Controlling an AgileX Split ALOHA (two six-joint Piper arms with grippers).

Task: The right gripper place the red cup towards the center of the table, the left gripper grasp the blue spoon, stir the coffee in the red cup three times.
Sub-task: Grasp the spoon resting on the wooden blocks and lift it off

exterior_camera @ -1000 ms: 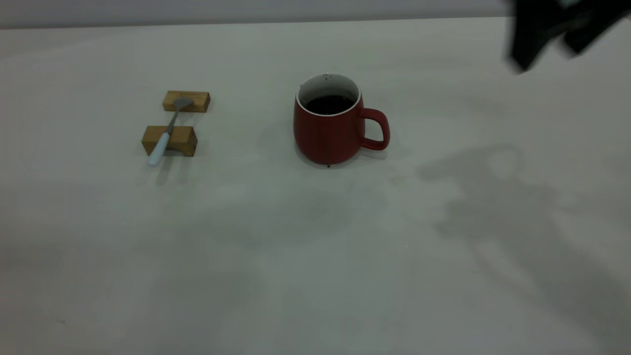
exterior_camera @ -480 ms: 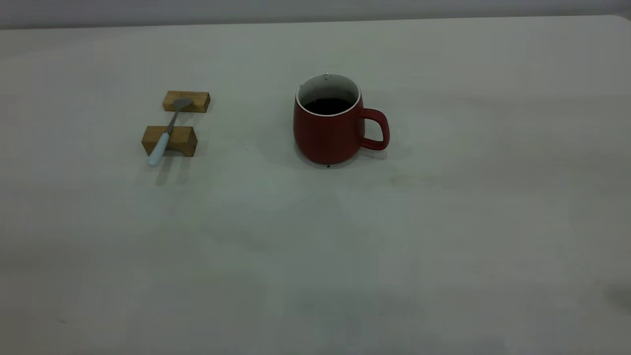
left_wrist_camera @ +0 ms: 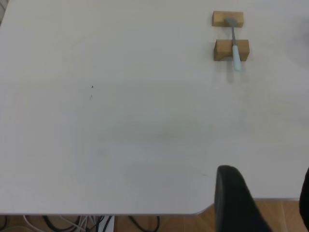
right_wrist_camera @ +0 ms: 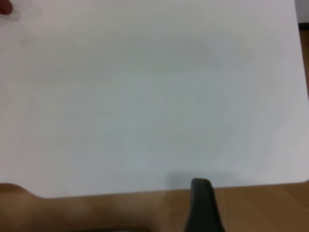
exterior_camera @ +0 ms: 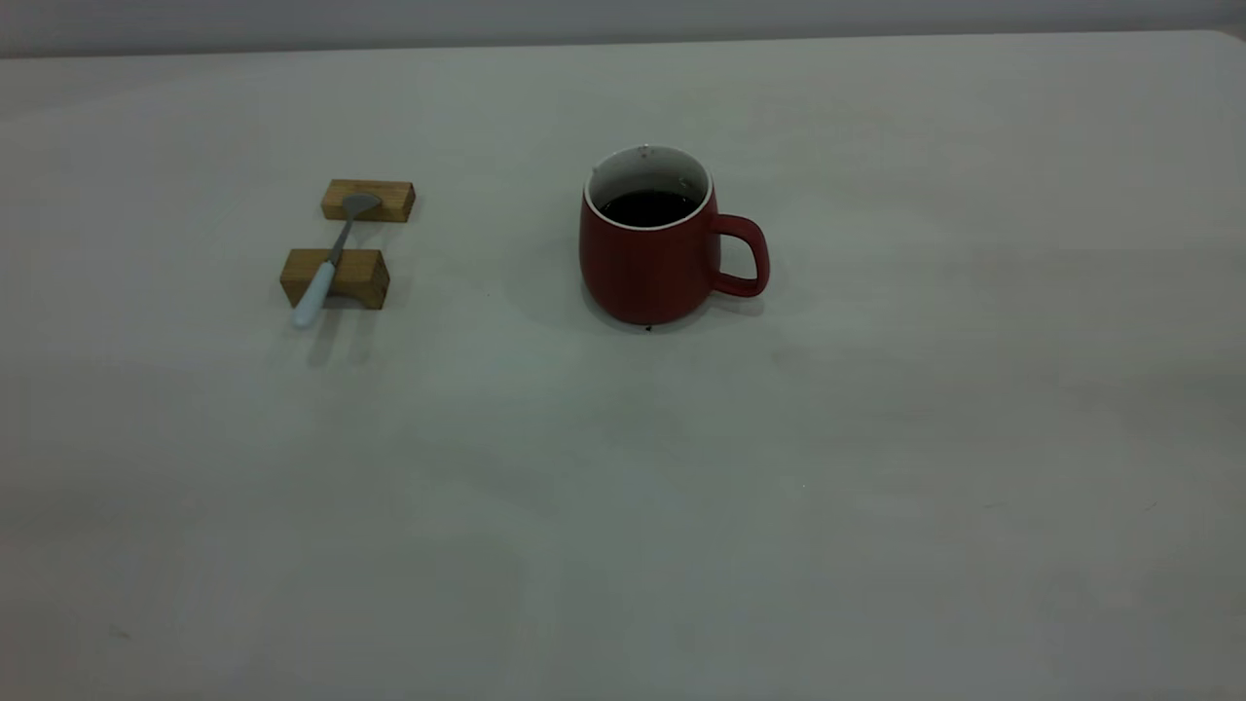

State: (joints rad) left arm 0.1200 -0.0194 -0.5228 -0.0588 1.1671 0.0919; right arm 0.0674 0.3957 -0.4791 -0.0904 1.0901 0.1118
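The red cup stands upright near the middle of the table, its handle pointing right and dark coffee inside. To its left the blue spoon lies across two wooden blocks, also seen far off in the left wrist view as the blue spoon. Neither arm shows in the exterior view. My left gripper hangs open over the table's edge, far from the spoon, holding nothing. My right gripper is at the table's edge; a sliver of the red cup shows far off.
Two tan wooden blocks carry the spoon. The table's edge runs below the left gripper, with cables and wooden floor beyond. Wooden floor also lies behind the right gripper.
The right arm, at the upper right of the exterior view a second ago, has left that view, and its shadow is gone from the table. Cup and spoon have not moved.
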